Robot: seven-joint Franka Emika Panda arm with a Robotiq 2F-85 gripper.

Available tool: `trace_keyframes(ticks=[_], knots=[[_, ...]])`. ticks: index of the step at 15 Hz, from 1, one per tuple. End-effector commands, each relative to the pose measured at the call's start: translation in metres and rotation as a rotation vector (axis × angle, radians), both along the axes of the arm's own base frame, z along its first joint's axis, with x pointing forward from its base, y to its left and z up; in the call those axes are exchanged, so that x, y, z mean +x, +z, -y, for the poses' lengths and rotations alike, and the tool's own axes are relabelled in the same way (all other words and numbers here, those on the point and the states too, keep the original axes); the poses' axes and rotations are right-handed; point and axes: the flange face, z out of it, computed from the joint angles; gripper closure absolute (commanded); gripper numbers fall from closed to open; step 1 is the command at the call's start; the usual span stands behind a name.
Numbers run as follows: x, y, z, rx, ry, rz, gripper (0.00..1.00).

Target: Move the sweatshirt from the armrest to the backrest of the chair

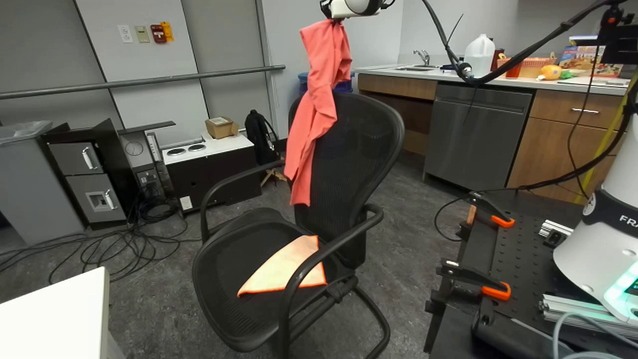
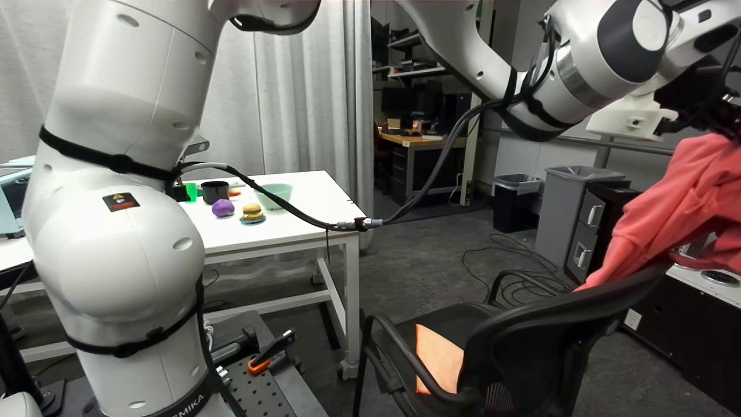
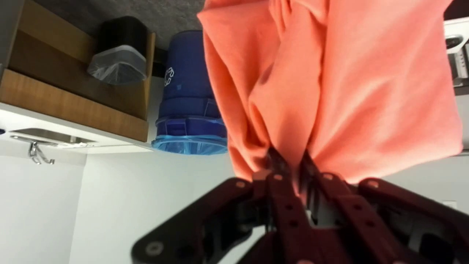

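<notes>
The coral sweatshirt (image 1: 319, 94) hangs down from my gripper (image 1: 335, 18) in an exterior view. Its lower part hangs in front of the backrest (image 1: 364, 129), on the seat side, near one side edge. The sweatshirt also shows in an exterior view (image 2: 683, 202) above the backrest's top edge (image 2: 556, 324); I cannot tell whether it touches. In the wrist view my gripper (image 3: 289, 157) is shut on bunched sweatshirt fabric (image 3: 373, 91). The black chair (image 1: 239, 249) stands upright; both armrests, near (image 1: 299, 269) and far (image 1: 234, 177), carry no fabric.
A flat orange-tan cloth (image 1: 286, 269) lies on the seat. The robot's table (image 1: 523, 234) with clamps stands beside the chair. A white table corner (image 1: 55, 314) is at the front. A blue bin (image 3: 190, 91) and counter (image 1: 389, 75) lie beyond. Cables (image 1: 139, 244) lie on the floor.
</notes>
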Motion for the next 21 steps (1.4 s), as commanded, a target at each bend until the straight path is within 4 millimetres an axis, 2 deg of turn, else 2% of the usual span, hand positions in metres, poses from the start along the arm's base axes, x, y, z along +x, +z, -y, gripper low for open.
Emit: trace_keyframes(ticks=[1,3,5,10,13,16,21], knots=[[0.004,0.027,0.007,-0.078,-0.015,0.092,0.97],[0.001,0.027,0.005,-0.085,-0.017,0.095,0.97],[0.002,0.013,-0.002,-0.09,-0.011,0.053,0.97],[0.004,-0.042,-0.027,-0.049,0.018,-0.057,0.97],[0.002,-0.061,-0.031,-0.043,0.014,-0.093,0.97],[0.002,-0.067,-0.024,-0.064,-0.002,-0.093,0.97],[-0.002,-0.064,-0.004,-0.116,-0.042,-0.087,0.97]])
